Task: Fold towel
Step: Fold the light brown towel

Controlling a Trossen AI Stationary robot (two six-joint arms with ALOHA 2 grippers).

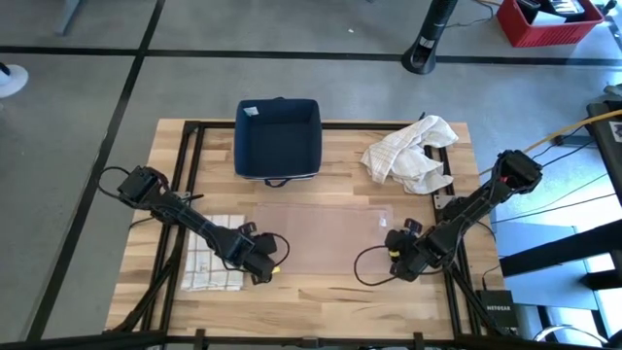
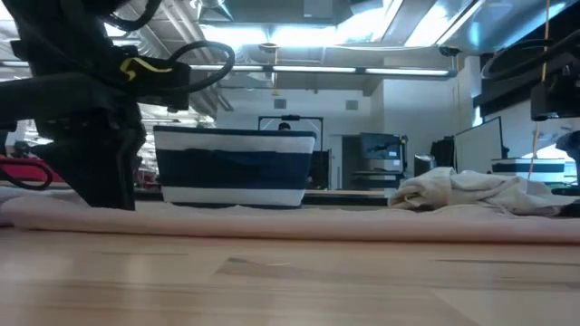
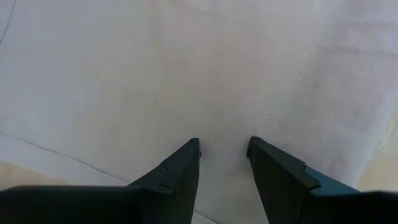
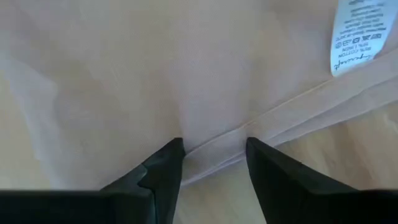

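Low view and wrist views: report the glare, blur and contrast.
Low view: ceiling lights glare, near table is blurred, an arm is silhouetted. Left wrist view: towel washed out pale. Right wrist view: label print is soft.

Both arms are matte black, with slim jointed links. Looped black cables trail from each wrist, and yellow markings show near the left gripper (image 1: 275,264) and right gripper (image 1: 393,249). The fingers (image 3: 177,174) are dark, angular wedges.
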